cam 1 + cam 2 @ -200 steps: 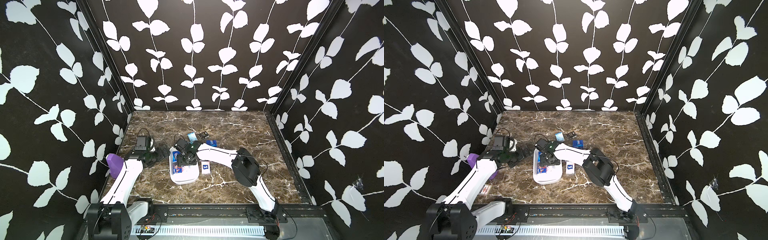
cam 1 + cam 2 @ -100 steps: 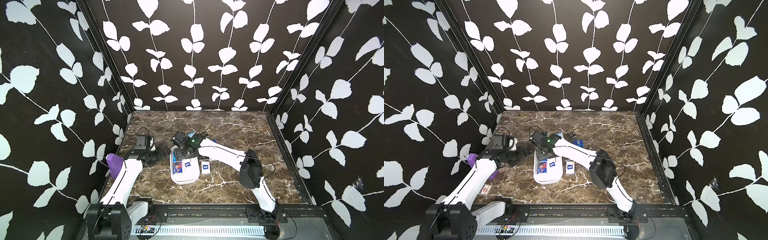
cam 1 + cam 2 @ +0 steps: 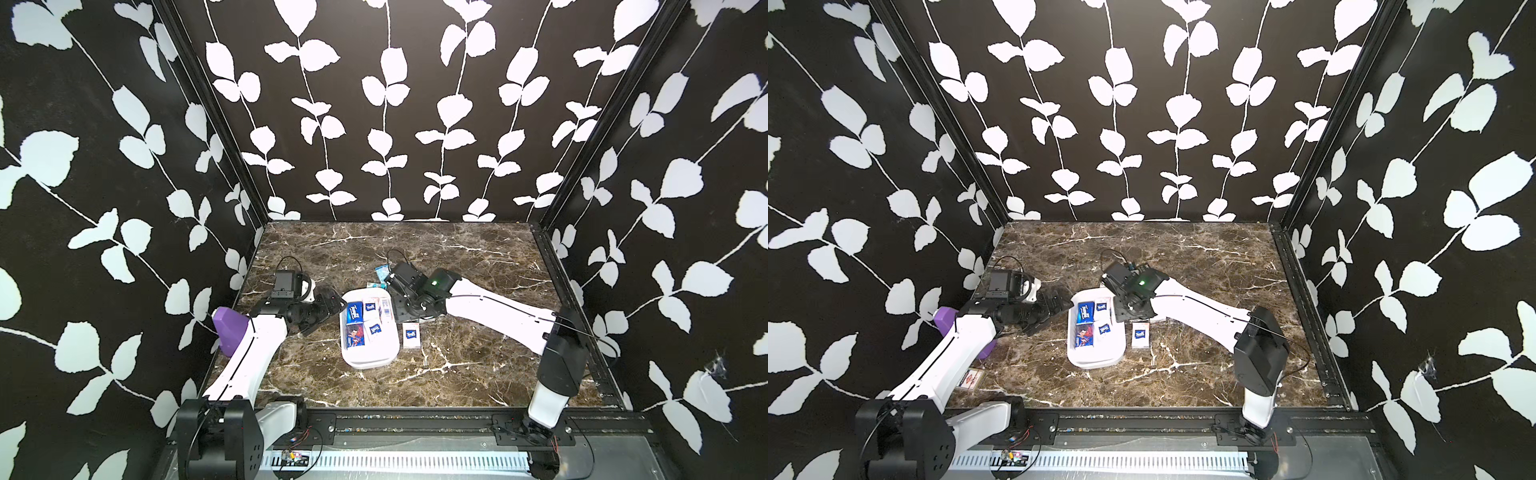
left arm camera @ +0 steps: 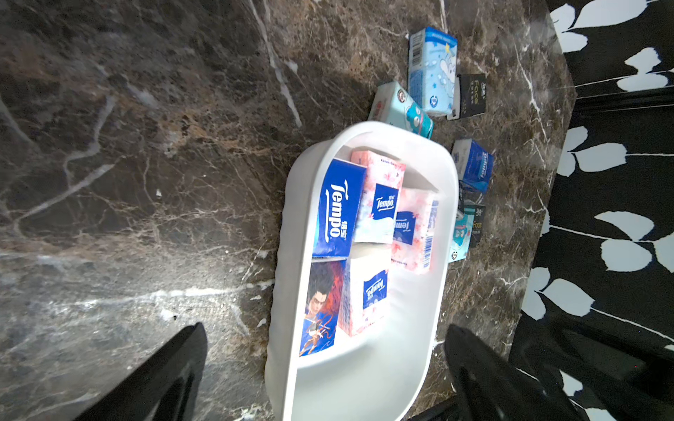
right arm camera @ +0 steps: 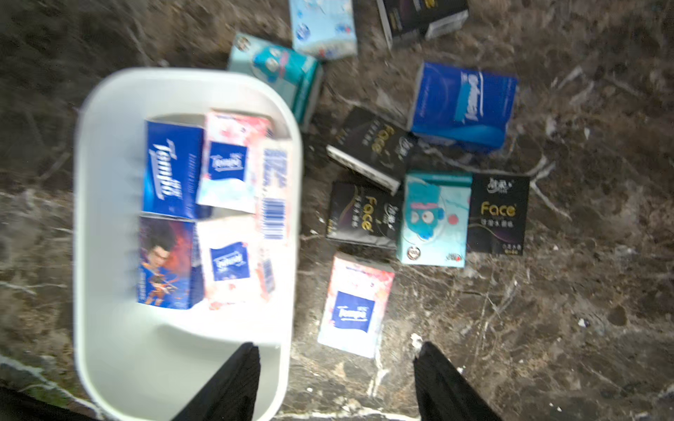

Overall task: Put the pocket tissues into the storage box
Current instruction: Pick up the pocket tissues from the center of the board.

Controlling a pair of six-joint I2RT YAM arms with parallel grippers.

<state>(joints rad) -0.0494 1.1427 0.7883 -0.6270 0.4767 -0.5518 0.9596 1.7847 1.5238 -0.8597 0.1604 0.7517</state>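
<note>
The white storage box (image 3: 370,360) (image 5: 109,182) stands mid-table with several pocket tissues (image 4: 339,204) inside. More packs lie on the marble beside its far right end: a white one with a blue logo (image 5: 355,306) (image 3: 411,336), black ones (image 5: 361,215), teal ones (image 5: 434,218) and a blue one (image 5: 463,105). My right gripper (image 5: 335,379) (image 3: 409,308) hangs open above these loose packs, holding nothing. At the box's left side my left gripper (image 4: 324,379) (image 3: 328,311) is wide open, and the box's end (image 4: 364,382) shows between its fingers.
A purple angular object (image 3: 230,332) stands at the left edge behind my left arm. A small card (image 3: 969,379) lies on the marble near the front left. Patterned walls close off three sides of the table.
My right gripper has moved from over the box to the right, above the loose packs. The left arm has stayed still.
</note>
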